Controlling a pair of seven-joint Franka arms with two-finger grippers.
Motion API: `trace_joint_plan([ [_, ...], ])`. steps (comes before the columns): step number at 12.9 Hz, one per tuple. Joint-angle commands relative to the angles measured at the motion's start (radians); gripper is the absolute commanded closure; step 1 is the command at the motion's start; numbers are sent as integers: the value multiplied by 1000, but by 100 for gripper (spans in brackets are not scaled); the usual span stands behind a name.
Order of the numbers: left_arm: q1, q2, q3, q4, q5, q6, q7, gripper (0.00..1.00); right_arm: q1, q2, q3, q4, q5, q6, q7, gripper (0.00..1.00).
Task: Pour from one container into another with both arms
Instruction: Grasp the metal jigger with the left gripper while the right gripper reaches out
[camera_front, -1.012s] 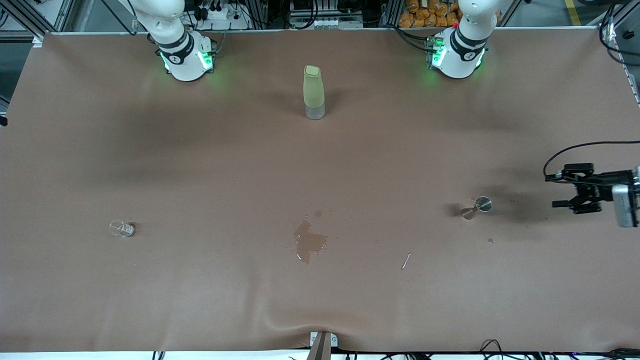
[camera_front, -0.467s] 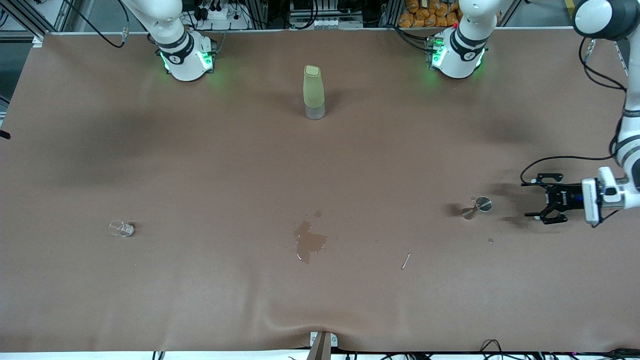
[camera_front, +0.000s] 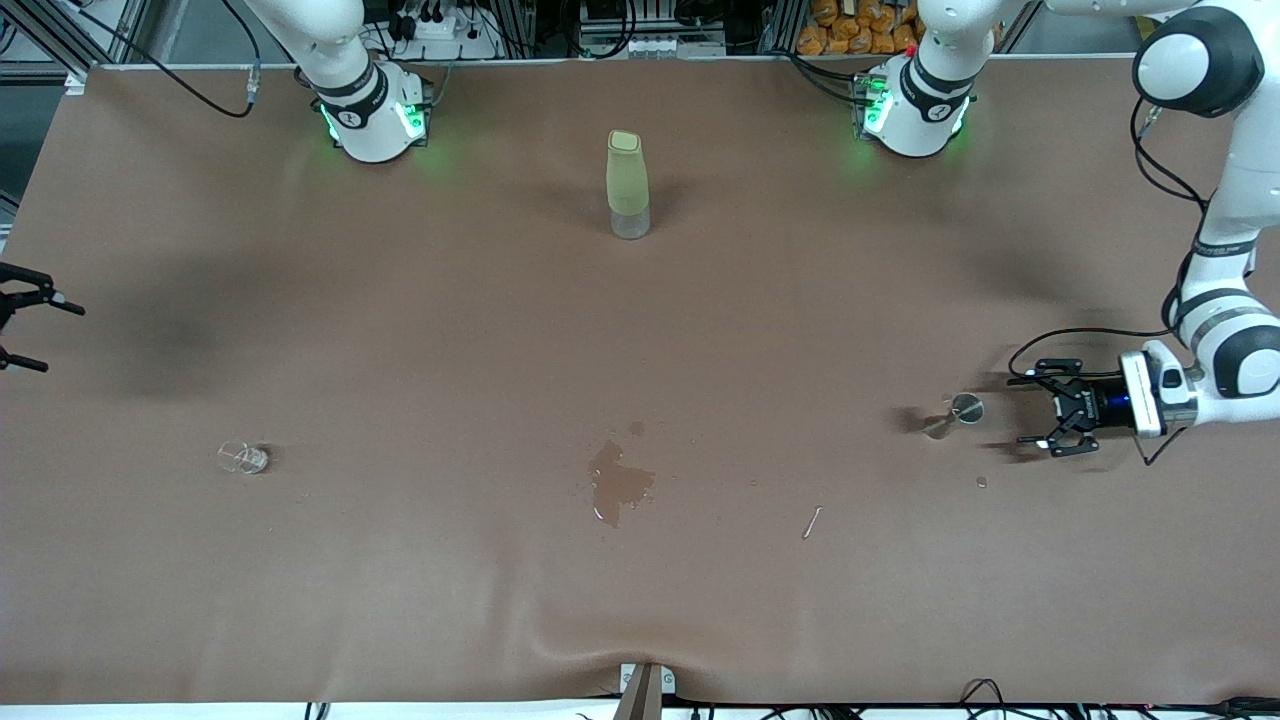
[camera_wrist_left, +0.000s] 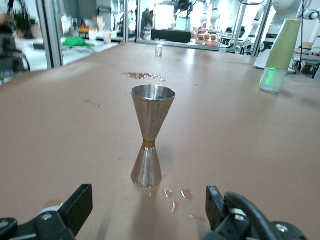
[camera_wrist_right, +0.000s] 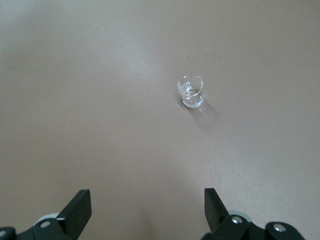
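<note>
A steel hourglass-shaped jigger (camera_front: 955, 412) stands upright on the brown table toward the left arm's end, with droplets at its foot. My left gripper (camera_front: 1028, 410) hovers low beside it, open and empty, its jaws facing the jigger (camera_wrist_left: 151, 135) with a gap between them. In the left wrist view the left gripper (camera_wrist_left: 148, 205) shows both fingers spread wide. A small clear glass (camera_front: 243, 457) sits toward the right arm's end. My right gripper (camera_front: 55, 338) is open at the table's edge over bare table, the glass (camera_wrist_right: 191, 91) ahead of it. The right gripper (camera_wrist_right: 147, 202) holds nothing.
A pale green bottle with a clear base (camera_front: 628, 185) stands upright between the two arm bases. A wet puddle (camera_front: 618, 483) darkens the table's middle. A thin small stick (camera_front: 812, 521) and a droplet (camera_front: 981, 482) lie nearer the camera than the jigger.
The left gripper has travelled in from the table's end toward the jigger and lowered. The right gripper has come into view at the other end. Objects on the table stayed put.
</note>
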Motion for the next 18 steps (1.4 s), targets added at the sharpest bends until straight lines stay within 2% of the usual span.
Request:
trace_joint_plan([
  [1,-32,35,-2,14,-62,-2,83,0,-26,11,17,15,43,-8,-37,0],
  [5,-71,38,-3,14,-88,2,100,0,-37,39,19,20,63,-2,-73,0],
  [11,-110,39,-5,-11,-126,36,143,3,-71,141,17,20,233,15,-340,0],
  [13,-124,39,-7,-20,-143,50,144,8,-69,181,17,20,302,17,-435,0],
  [14,-127,39,-7,-22,-146,51,144,13,-69,199,19,20,325,21,-457,0],
  [18,-140,39,-8,-34,-168,53,170,28,-57,284,19,14,439,29,-491,0],
])
